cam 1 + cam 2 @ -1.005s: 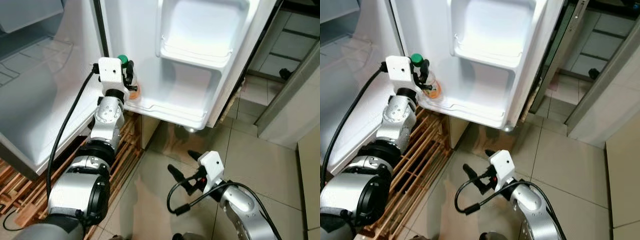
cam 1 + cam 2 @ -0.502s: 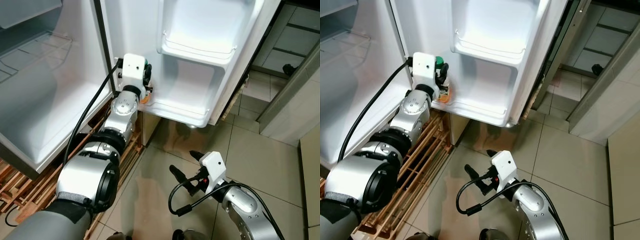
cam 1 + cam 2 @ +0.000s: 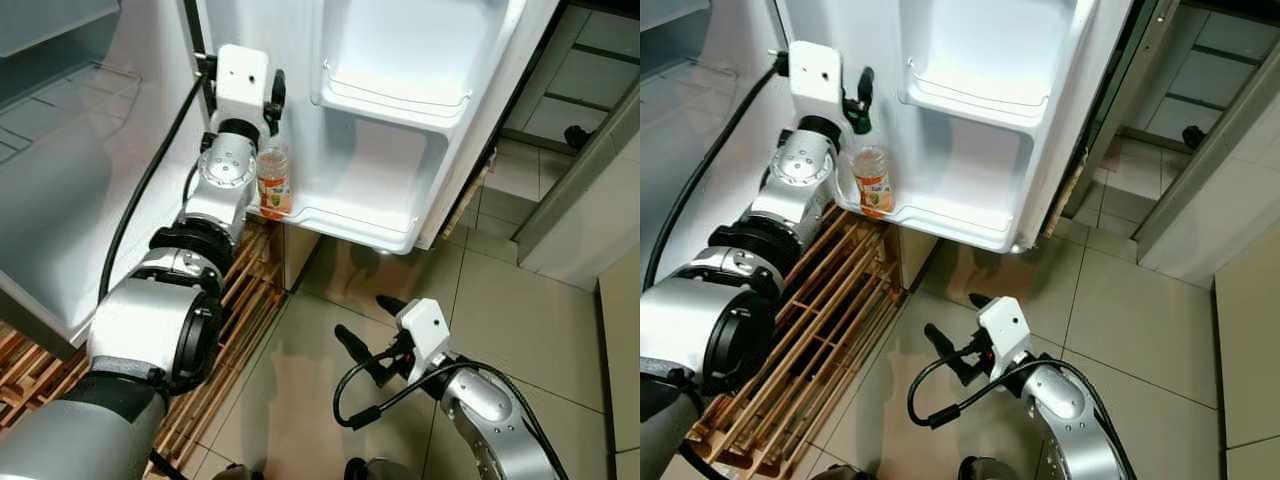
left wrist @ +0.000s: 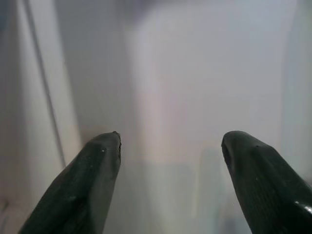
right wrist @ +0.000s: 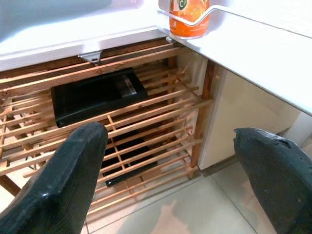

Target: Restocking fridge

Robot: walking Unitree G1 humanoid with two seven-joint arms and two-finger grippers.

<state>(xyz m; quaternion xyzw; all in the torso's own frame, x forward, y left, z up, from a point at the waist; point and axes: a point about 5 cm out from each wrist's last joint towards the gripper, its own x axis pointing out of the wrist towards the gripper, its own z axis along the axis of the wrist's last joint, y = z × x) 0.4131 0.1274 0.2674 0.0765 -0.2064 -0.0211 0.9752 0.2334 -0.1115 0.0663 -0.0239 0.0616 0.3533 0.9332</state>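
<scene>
The fridge door (image 3: 380, 120) stood open, its white inner side facing the robot. A juice bottle (image 3: 273, 180) with an orange label and a green cap stood upright in the lowest door shelf (image 3: 350, 225), at the end of that shelf nearest the hinge, behind the thin rail. The left gripper (image 3: 862, 95) was raised just above the bottle, its jaws spread apart and holding nothing; in the left wrist view the two black fingers (image 4: 83, 185) framed only blurred white plastic. The right gripper (image 3: 362, 335) hung low over the tiled floor (image 3: 500, 290), well apart from the fridge, its jaws wide open and empty. Below the fridge lay a wooden slatted rack (image 5: 122, 126) with a flat black object (image 5: 97, 95) resting among the slats. The upper door shelf (image 3: 395, 95) held nothing.
</scene>
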